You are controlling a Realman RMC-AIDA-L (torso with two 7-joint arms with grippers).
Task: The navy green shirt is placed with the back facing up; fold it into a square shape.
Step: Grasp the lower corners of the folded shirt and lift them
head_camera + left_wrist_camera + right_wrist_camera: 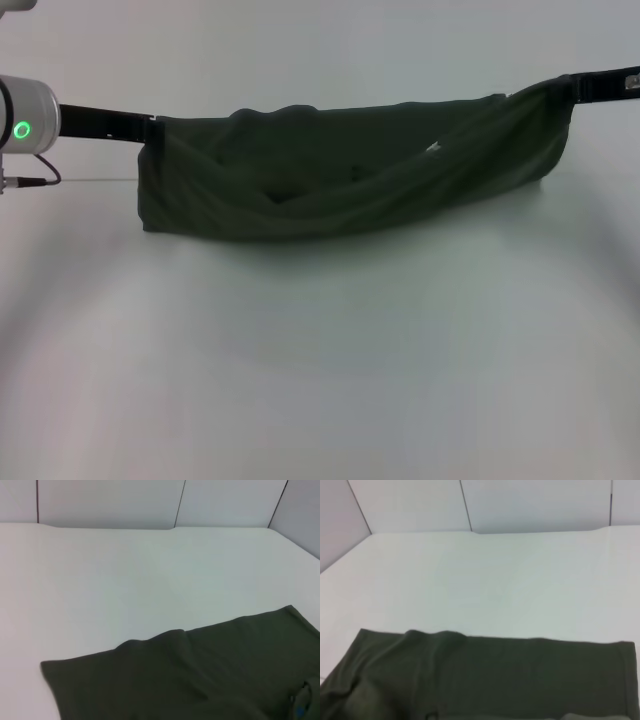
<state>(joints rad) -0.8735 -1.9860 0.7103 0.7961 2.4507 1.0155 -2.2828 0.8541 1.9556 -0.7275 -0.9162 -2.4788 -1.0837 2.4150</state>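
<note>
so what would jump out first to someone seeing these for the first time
The navy green shirt, a long dark band stretched across the far middle of the pale table, sagging in soft folds. Next, the two dark arms reaching in to its upper corners: the left hand at the left corner, the right hand at the higher right corner. The glowing green ring on the left arm also catches the eye.

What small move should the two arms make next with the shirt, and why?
Probably carry both held ends forward together and lower them. The left gripper and right gripper appear to pinch opposite ends of the navy green shirt, which sags between them as a bunched band over the white table, its lower edge seemingly on the surface.
</note>
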